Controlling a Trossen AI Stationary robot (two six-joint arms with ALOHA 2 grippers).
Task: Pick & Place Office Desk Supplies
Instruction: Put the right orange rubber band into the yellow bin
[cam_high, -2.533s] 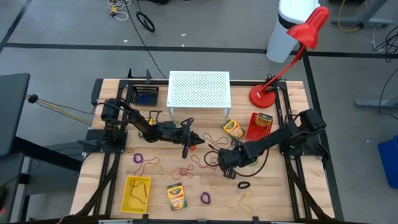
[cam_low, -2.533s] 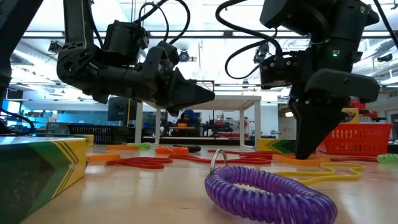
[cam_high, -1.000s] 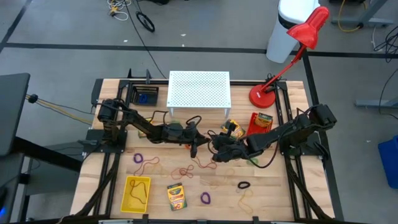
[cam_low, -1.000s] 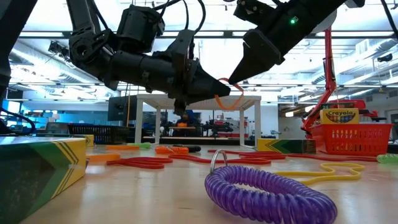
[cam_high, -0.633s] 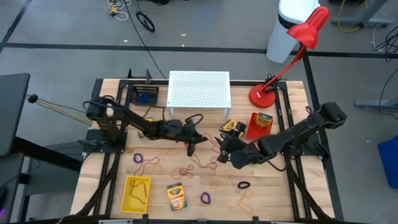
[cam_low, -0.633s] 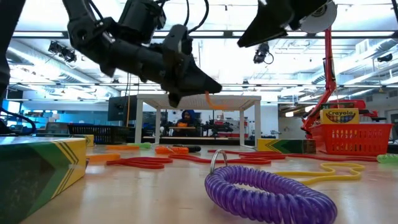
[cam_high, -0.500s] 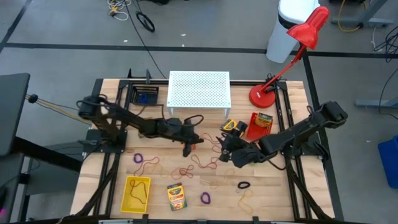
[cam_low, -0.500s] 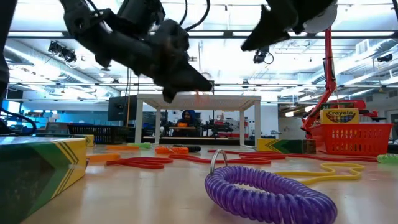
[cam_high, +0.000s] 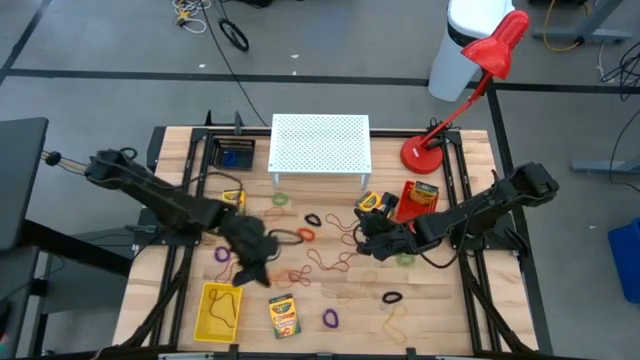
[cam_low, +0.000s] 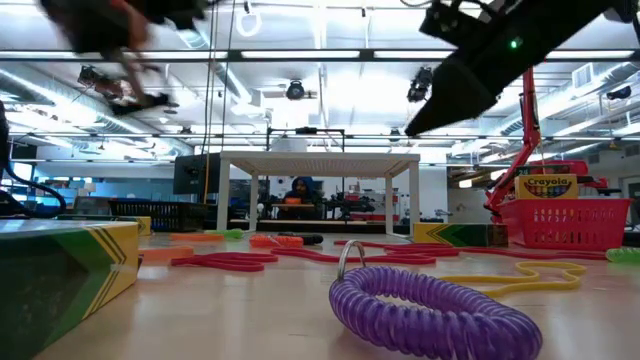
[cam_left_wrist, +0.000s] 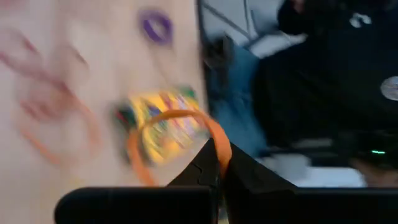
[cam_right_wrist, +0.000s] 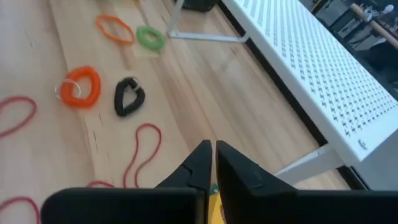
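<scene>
**A:** So what's the layout here? Starting with the big stuff: wooden counter, white perforated stand at the back, red desk lamp in the far right corner, a red basket with a crayon box in it, and a yellow tray at the front left.

**B:** Yeah, and the left gripper is hanging over the front-left part of the counter, near that tray. Its fingers are pressed together, pinching an orange elastic loop. My guess is it's carrying the loop to the tray, hence the tight pinch so the loop doesn't slip.

**A:** And the right gripper?

**B:** Up in the air mid-counter, just beside the basket, fingers pressed together with nothing in them. Looks like it's just waiting.

**A:** Anything left to sort?

**B:** Plenty. A crayon box beside the tray, a purple loop, a black loop, and thin reddish rubber bands lie loose on the counter.
</scene>
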